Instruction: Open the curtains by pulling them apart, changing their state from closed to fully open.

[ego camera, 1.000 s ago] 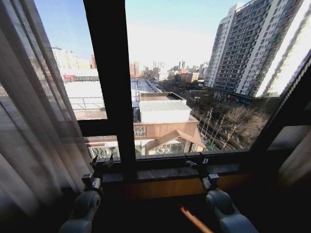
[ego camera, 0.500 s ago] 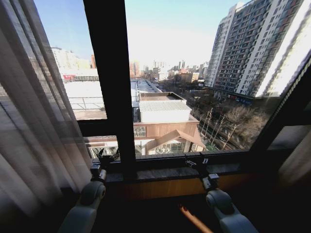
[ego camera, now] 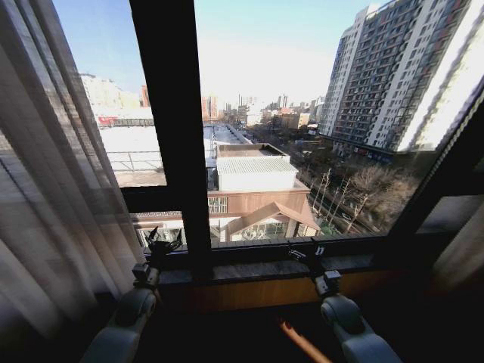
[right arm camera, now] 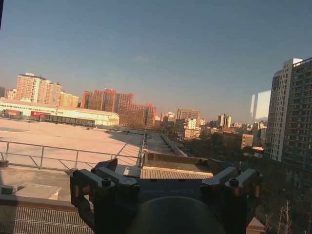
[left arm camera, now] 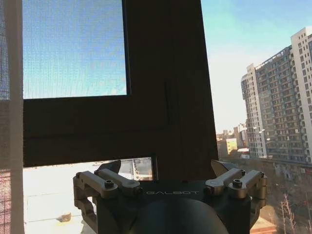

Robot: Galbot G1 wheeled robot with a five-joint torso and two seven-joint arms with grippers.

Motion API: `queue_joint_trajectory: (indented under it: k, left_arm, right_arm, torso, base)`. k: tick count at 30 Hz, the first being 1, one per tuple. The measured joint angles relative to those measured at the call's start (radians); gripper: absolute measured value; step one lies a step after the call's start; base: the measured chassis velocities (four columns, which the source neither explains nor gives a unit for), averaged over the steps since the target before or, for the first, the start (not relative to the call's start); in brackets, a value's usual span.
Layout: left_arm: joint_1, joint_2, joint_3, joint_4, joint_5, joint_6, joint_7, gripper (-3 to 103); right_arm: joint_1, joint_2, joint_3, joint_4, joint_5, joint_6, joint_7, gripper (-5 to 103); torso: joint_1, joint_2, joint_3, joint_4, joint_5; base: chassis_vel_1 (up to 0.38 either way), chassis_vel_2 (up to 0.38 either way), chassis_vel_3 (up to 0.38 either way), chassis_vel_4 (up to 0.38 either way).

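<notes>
Curtains (ego camera: 53,189): gathered at the far left, beside the dark window frame (ego camera: 170,113). Left gripper (ego camera: 162,240): raised before the sill (ego camera: 257,268) just right of the fabric, fingers spread, holding nothing. Right gripper (ego camera: 306,253): low at the sill, fingers spread, holding nothing

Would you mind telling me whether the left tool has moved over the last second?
Yes. In the head view the left tool has risen and edged right against the window sill, toward the dark frame post, jaws open and holding nothing.
</notes>
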Motion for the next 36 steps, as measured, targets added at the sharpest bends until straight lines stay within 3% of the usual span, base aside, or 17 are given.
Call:
queue_joint_trajectory:
  k: [6,12,17,24,27,30,36]
  left_arm:
    - [0.051,-0.026,-0.013,-0.016,0.049,-0.02,-0.03,100]
    - [0.11,-0.015,-0.084,-0.052,0.063,-0.035,-0.063,100]
    - [0.17,0.014,-0.171,-0.07,0.022,-0.059,-0.087,100]
    - [0.203,0.035,-0.272,-0.069,-0.046,-0.039,-0.13,100]
    - [0.199,0.043,-0.281,-0.056,-0.081,-0.034,-0.119,100]
    - [0.175,0.065,-0.275,-0.032,-0.148,-0.023,-0.066,100]
    - [0.148,0.077,-0.231,-0.019,-0.138,-0.04,-0.016,100]
  right_arm:
    - [0.0,0.0,0.0,0.0,0.0,0.0,0.0,100]
    - [0.0,0.0,0.0,0.0,0.0,0.0,0.0,100]
    - [0.0,0.0,0.0,0.0,0.0,0.0,0.0,100]
    - [0.0,0.0,0.0,0.0,0.0,0.0,0.0,100]
    - [0.0,0.0,0.0,0.0,0.0,0.0,0.0,100]
    - [0.0,0.0,0.0,0.0,0.0,0.0,0.0,100]
    - [0.0,0.0,0.0,0.0,0.0,0.0,0.0,100]
  torso:
    - [0.0,0.0,0.0,0.0,0.0001]
    - [0.0,0.0,0.0,0.0,0.0001]
    - [0.0,0.0,0.0,0.0001,0.0001]
    - [0.0,0.0,0.0,0.0002,-0.0001]
    - [0.0,0.0,0.0,0.0002,-0.0002]
    - [0.0,0.0,0.0,0.0,0.0]
    - [0.0,0.0,0.0,0.0,-0.0001]
  base:
    - [0.0,0.0,0.0,0.0]
    - [0.0,0.0,0.0,0.0]
    - [0.0,0.0,0.0,0.0]
    - [0.0,0.0,0.0,0.0]
    - [0.0,0.0,0.0,0.0]
    - [0.0,0.0,0.0,0.0]
    - [0.0,0.0,0.0,0.0]
